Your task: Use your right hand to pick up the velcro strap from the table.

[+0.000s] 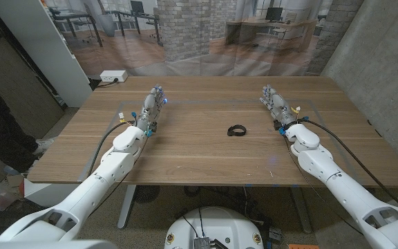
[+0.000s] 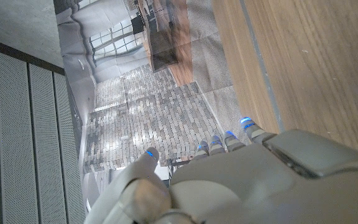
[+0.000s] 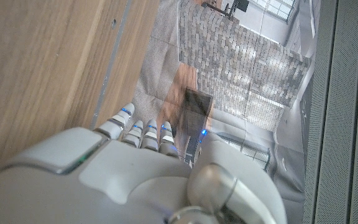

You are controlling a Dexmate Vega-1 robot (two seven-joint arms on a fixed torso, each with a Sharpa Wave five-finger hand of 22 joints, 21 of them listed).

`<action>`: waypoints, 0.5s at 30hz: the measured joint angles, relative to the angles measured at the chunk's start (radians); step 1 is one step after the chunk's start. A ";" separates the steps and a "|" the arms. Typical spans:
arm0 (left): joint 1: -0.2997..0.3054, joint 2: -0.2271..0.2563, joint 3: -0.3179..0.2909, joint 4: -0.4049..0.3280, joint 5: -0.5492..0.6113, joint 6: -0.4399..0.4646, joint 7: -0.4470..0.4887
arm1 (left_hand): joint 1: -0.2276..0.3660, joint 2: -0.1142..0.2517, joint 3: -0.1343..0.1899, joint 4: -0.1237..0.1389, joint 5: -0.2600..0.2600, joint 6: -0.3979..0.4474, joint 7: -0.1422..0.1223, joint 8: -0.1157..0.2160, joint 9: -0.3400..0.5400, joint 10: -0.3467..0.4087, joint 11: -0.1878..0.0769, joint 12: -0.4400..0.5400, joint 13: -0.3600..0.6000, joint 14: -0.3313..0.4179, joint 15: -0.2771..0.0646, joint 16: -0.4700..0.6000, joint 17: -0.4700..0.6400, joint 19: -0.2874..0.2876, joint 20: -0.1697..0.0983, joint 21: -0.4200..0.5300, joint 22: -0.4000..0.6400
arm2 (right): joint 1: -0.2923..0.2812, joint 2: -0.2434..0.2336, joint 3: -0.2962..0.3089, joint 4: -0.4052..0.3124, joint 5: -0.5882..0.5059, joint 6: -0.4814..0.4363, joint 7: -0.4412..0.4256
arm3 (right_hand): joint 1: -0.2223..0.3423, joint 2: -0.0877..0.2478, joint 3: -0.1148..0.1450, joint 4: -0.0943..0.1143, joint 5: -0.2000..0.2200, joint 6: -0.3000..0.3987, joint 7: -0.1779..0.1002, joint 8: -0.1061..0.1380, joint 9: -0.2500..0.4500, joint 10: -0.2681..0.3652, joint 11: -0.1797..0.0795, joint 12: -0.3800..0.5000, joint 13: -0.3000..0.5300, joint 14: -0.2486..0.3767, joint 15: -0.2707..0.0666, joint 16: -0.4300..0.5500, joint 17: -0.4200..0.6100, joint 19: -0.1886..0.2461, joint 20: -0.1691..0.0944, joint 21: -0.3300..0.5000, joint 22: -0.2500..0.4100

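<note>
Head view: velcro strap (image 1: 237,130) lies mid-table — near the right hand (image 1: 276,105), which holds nothing, fingers extended.

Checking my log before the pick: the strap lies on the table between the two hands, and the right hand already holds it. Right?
Not quite. The strap does lie on the table between the two hands, but the head view shows the right hand apart from it, holding nothing. The left hand is also apart from it.

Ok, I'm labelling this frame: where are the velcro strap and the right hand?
velcro strap (image 1: 237,130), head view, on its black loop.
right hand (image 1: 275,104), head view, middle of the hand.
</note>
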 measured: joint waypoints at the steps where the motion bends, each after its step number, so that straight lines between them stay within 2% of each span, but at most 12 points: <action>1: 0.005 -0.017 -0.023 -0.003 0.017 0.008 -0.010 | 0.000 0.000 0.000 0.000 0.000 0.000 0.000 0.000 0.000 0.000 0.000 0.000 0.000 0.000 0.000 0.000 0.000 0.000 0.000 0.000 0.000 | -0.003 0.017 0.020 0.000 -0.022 -0.009 0.014 | 0.001 0.001 0.000 0.000 0.000 0.000 0.000 0.000 0.000 0.000 0.000 0.000 0.000 0.000 0.000 0.000 0.000 0.000 0.000 0.000 0.000; 2: 0.010 -0.038 -0.052 -0.006 0.039 0.017 -0.022 | 0.000 0.000 0.000 0.000 0.000 0.000 0.000 0.000 0.000 0.000 0.000 0.000 0.000 0.000 0.000 0.000 0.000 0.000 0.000 0.000 0.000 | -0.007 0.038 0.047 -0.001 -0.050 -0.020 0.031 | 0.005 0.005 0.000 0.000 0.000 0.000 0.000 0.000 0.000 0.000 0.000 0.000 0.000 0.000 0.000 0.000 0.000 0.000 0.000 0.000 0.000; 5: 0.012 -0.045 -0.061 -0.007 0.110 0.045 -0.066 | 0.000 0.000 0.000 0.000 0.000 0.000 0.000 0.000 0.000 0.000 0.000 0.000 0.000 0.000 0.000 0.000 0.000 0.000 0.000 0.000 0.000 | -0.016 0.105 0.129 -0.005 -0.058 -0.024 0.037 | 0.005 0.005 0.001 -0.001 0.000 0.000 0.000 0.000 0.000 0.000 0.000 0.000 0.000 0.000 0.000 0.000 0.000 0.000 0.000 0.000 0.000; 6: 0.022 -0.100 -0.127 -0.015 0.115 0.047 -0.069 | 0.000 0.000 0.000 0.000 0.000 0.000 0.000 0.000 0.000 0.000 0.000 0.000 0.000 0.000 0.000 0.000 0.000 0.000 0.000 0.000 0.000 | -0.016 0.112 0.137 -0.006 -0.126 -0.048 0.079 | 0.005 0.005 0.004 -0.004 0.000 0.000 0.000 0.000 0.000 0.000 0.000 0.000 0.000 0.000 0.000 0.000 0.000 0.000 0.000 0.000 0.000; 7: 0.023 -0.105 -0.134 -0.016 0.134 0.054 -0.082 | 0.000 0.000 0.000 0.000 0.000 0.000 0.000 0.000 0.000 0.000 0.000 0.000 0.000 0.000 0.000 0.000 0.000 0.000 0.000 0.000 0.000 | -0.019 0.139 0.170 -0.008 -0.133 -0.050 0.083 | 0.005 0.005 0.004 -0.004 0.000 0.000 0.000 0.000 0.000 0.000 0.000 0.000 0.000 0.000 0.000 0.000 0.000 0.000 0.000 0.000 0.000; 8: 0.029 -0.145 -0.181 -0.020 0.164 0.064 -0.101 | 0.000 0.000 0.000 0.000 0.000 0.000 0.000 0.000 0.000 0.000 0.000 0.000 0.002 0.000 0.000 0.000 0.000 0.000 0.000 0.000 0.000 | -0.021 0.159 0.192 -0.010 -0.184 -0.067 0.114 | 0.005 0.005 0.004 -0.004 0.000 0.000 0.000 0.000 0.000 0.000 0.000 0.000 0.000 0.000 0.000 0.000 0.000 0.000 0.000 0.000 0.000; 9: 0.030 -0.154 -0.192 -0.021 0.169 0.066 -0.104 | 0.000 0.000 0.000 0.000 0.000 0.000 0.000 0.000 0.000 0.000 0.000 0.000 0.004 0.000 0.000 0.000 0.000 0.000 0.000 0.000 0.000 | -0.022 0.166 0.201 -0.011 -0.195 -0.071 0.123 | 0.005 0.005 0.004 -0.004 0.000 0.000 0.000 0.000 0.000 0.000 0.000 0.000 0.000 0.000 0.000 0.000 0.000 0.000 0.000 0.000 0.000; 10: 0.032 -0.178 -0.220 -0.023 0.198 0.075 -0.123 | 0.000 0.000 0.000 0.000 0.000 0.000 0.000 0.000 0.000 0.000 0.000 0.000 0.005 0.000 0.000 0.000 0.000 0.000 0.000 0.000 0.000 | -0.024 0.194 0.234 -0.014 -0.227 -0.080 0.142 | 0.005 0.005 0.004 -0.004 0.000 0.000 0.000 0.000 0.000 0.000 0.000 0.000 0.000 0.000 0.000 0.000 -0.001 0.000 0.000 0.000 0.000; 12: 0.032 -0.179 -0.221 -0.023 0.226 0.084 -0.141 | 0.000 0.000 0.000 0.000 0.000 0.000 0.000 0.000 0.000 0.000 0.000 0.000 0.005 0.000 0.000 0.000 0.000 0.000 0.000 0.000 0.000 | -0.025 0.222 0.265 -0.017 -0.228 -0.080 0.142 | 0.005 0.005 0.004 -0.004 0.000 0.000 0.000 0.000 0.000 0.000 0.000 0.000 0.000 0.000 0.000 0.000 -0.003 0.000 0.000 0.000 0.000; 13: 0.034 -0.222 -0.269 -0.025 0.257 0.092 -0.162 | 0.000 0.000 0.000 0.000 0.000 0.000 0.000 0.000 0.000 0.000 0.000 0.000 0.005 0.000 0.000 0.000 0.000 0.000 0.000 0.000 0.000 | -0.027 0.250 0.298 -0.020 -0.285 -0.095 0.177 | 0.005 0.005 0.004 -0.004 0.000 0.000 0.000 0.000 0.000 0.000 0.000 0.000 0.000 0.000 0.000 0.000 -0.003 0.000 0.000 0.000 0.000; 14: 0.034 -0.240 -0.289 -0.026 0.271 0.095 -0.171 | 0.000 0.000 0.000 0.000 0.000 0.000 0.000 0.000 0.000 0.000 0.000 0.000 0.005 0.000 0.000 0.000 0.000 0.000 0.000 0.000 0.000 | -0.027 0.252 0.300 -0.020 -0.285 -0.095 0.177 | 0.005 0.005 0.004 -0.004 0.000 0.000 0.000 0.000 0.000 0.000 0.000 0.000 0.000 0.000 0.000 0.000 -0.003 0.000 0.000 0.000 0.000; 15: 0.034 -0.247 -0.297 -0.026 0.281 0.098 -0.177 | 0.000 0.000 0.000 0.000 0.000 0.000 0.000 0.000 0.000 0.000 0.000 0.000 0.005 0.000 0.000 0.000 0.000 0.000 0.000 0.000 0.000 | -0.027 0.276 0.327 -0.024 -0.317 -0.102 0.198 | 0.005 0.005 0.007 -0.007 0.000 0.000 0.000 0.000 0.000 0.000 0.000 0.000 0.000 0.000 0.000 0.000 -0.003 0.000 0.000 0.000 0.000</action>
